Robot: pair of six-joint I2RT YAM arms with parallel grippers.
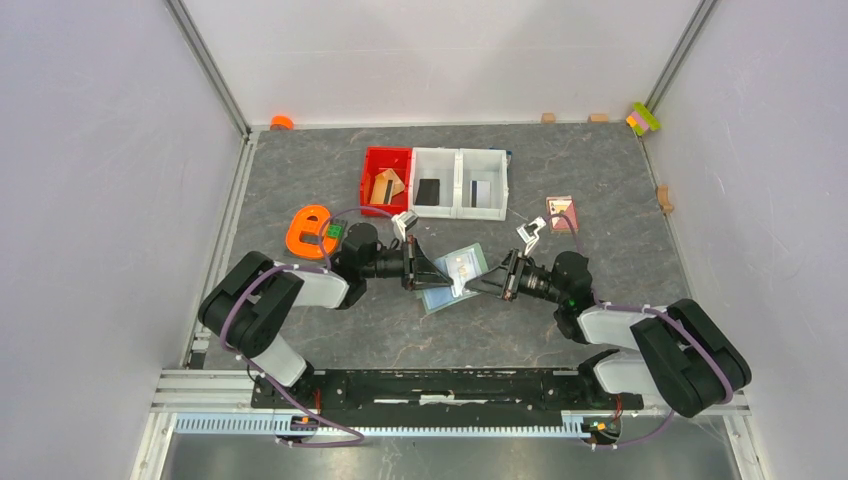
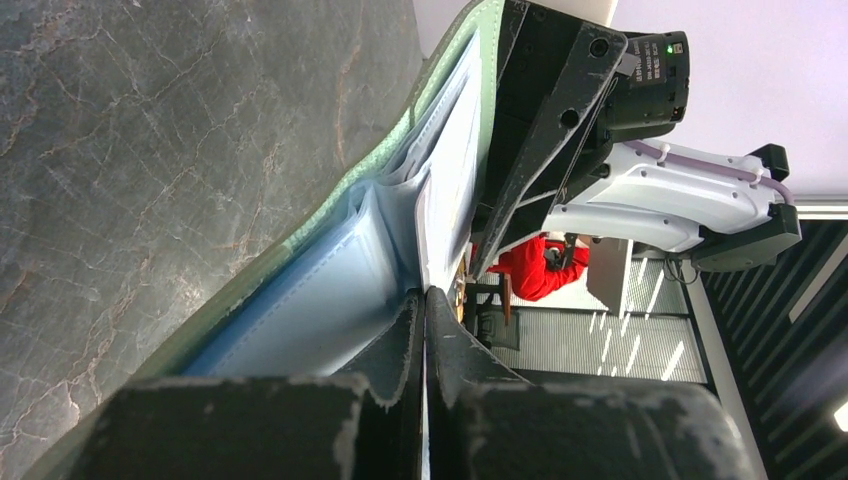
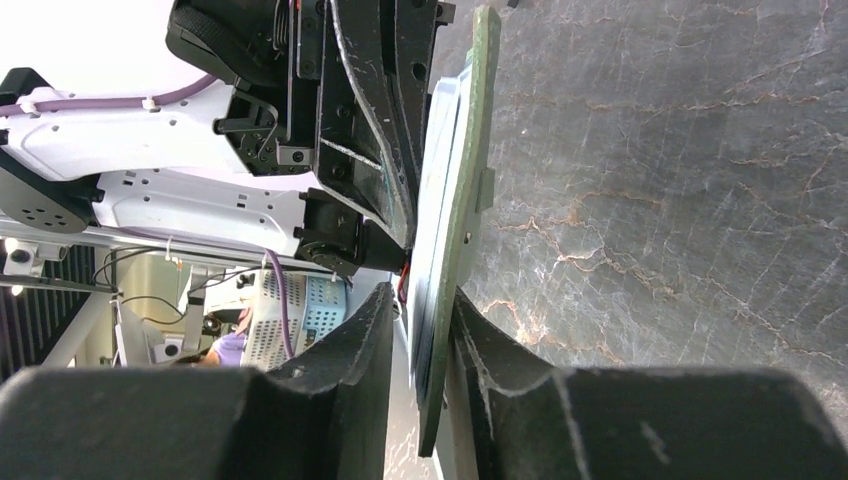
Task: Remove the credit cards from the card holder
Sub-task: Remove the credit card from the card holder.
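The green card holder (image 1: 446,298) is open in the middle of the top picture, between the two arms, with the grey tabletop (image 1: 620,270) under it. The left gripper (image 2: 425,312) is at its left side. Its jaws are pinched tight on the edge of a thin pale credit card (image 2: 446,215) beside the blue pockets. The right gripper (image 3: 420,335) is at the right side. Its jaws sit one on each side of the holder's edge, a little apart, with a small gap on one side.
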